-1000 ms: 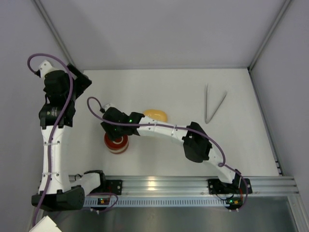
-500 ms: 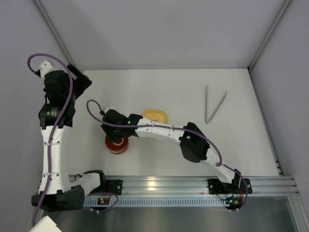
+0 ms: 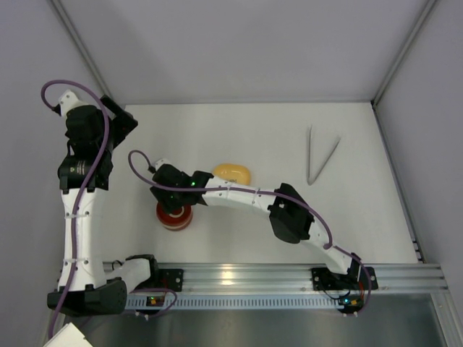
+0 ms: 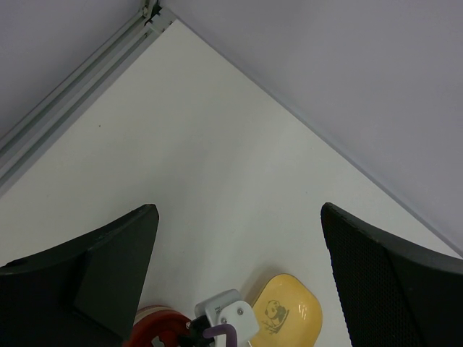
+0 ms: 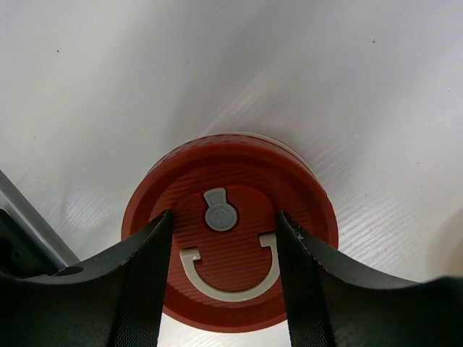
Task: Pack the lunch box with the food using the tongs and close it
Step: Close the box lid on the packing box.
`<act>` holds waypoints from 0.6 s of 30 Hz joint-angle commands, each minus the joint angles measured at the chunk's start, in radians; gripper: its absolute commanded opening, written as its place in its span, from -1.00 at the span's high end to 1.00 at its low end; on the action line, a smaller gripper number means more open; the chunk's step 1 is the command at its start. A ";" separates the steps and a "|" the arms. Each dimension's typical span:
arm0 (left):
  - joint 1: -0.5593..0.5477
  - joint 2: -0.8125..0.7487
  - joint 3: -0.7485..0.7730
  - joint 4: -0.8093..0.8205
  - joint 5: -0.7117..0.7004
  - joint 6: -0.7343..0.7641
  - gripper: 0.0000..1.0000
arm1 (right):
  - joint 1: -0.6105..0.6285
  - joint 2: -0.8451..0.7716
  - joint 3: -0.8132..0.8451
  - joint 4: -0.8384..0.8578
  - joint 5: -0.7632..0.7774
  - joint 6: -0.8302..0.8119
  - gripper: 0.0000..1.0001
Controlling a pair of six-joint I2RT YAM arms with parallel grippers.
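Motion over the last second is small: the right arm has slid a little toward the near-left, so that its end effector now hangs directly over the red lidded lunch box, and between the last two top views it hardly shifts at all. In the right wrist view the two black fingers stand apart, one on each side of the lid's grey handle and over the lid's red top; whether they touch the lid I cannot tell.

The left arm has not moved; its end effector is held high near the far-left corner, fingers wide apart and empty.

The lid sits on the lunch box. The yellow dish with a panda print lies on the bench just beyond the box, outside it. The metal tongs lie far right, well apart from both arms, held by neither.

With no food left out and the tongs idle, closing the box remains; the right arm's place over the lid suggests that is what it is there for.
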 commanded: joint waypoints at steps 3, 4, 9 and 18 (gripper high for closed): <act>0.007 -0.037 0.022 0.025 0.013 0.017 -0.98 | 0.040 0.017 0.040 0.070 -0.008 -0.023 -0.18; 0.007 -0.037 0.022 0.025 0.013 0.017 -0.98 | 0.040 0.018 0.040 0.071 -0.010 -0.023 -0.20; 0.006 -0.038 0.019 0.025 0.013 0.018 -0.98 | 0.045 0.021 0.039 0.077 -0.012 -0.026 -0.39; 0.007 -0.040 0.016 0.025 0.013 0.018 -0.98 | 0.046 0.004 0.016 0.085 0.016 -0.023 -0.42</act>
